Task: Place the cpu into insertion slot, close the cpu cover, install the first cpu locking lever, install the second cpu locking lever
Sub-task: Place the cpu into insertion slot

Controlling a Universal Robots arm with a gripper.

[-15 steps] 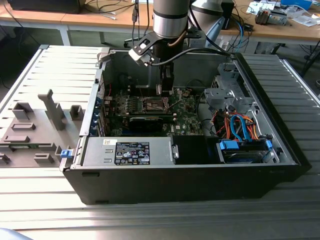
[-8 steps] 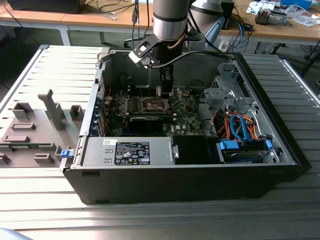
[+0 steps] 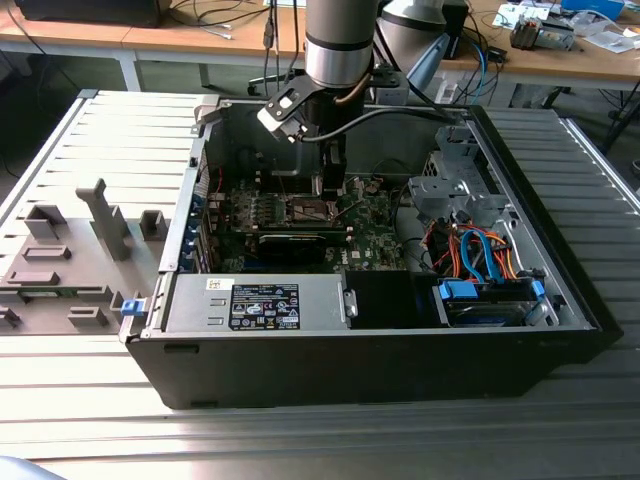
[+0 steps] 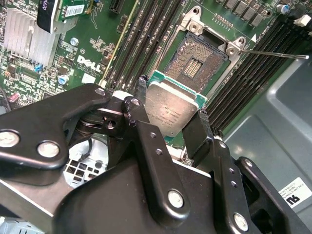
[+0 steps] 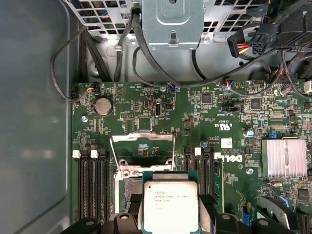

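Your gripper (image 4: 171,103) has its fingers clamped on the cpu (image 4: 170,114), faint print on its lid, held just short of the bare insertion slot (image 4: 196,63), at one o'clock from the printed label (image 3: 265,306) in the exterior view.

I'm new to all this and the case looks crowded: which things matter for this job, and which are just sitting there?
Part of the job:
cpu, gripped in the jaws
insertion slot, uncovered and empty
cpu cover, raised
locking lever, swung free

Just there:
finned heatsink
memory slots
coin battery
blue cables
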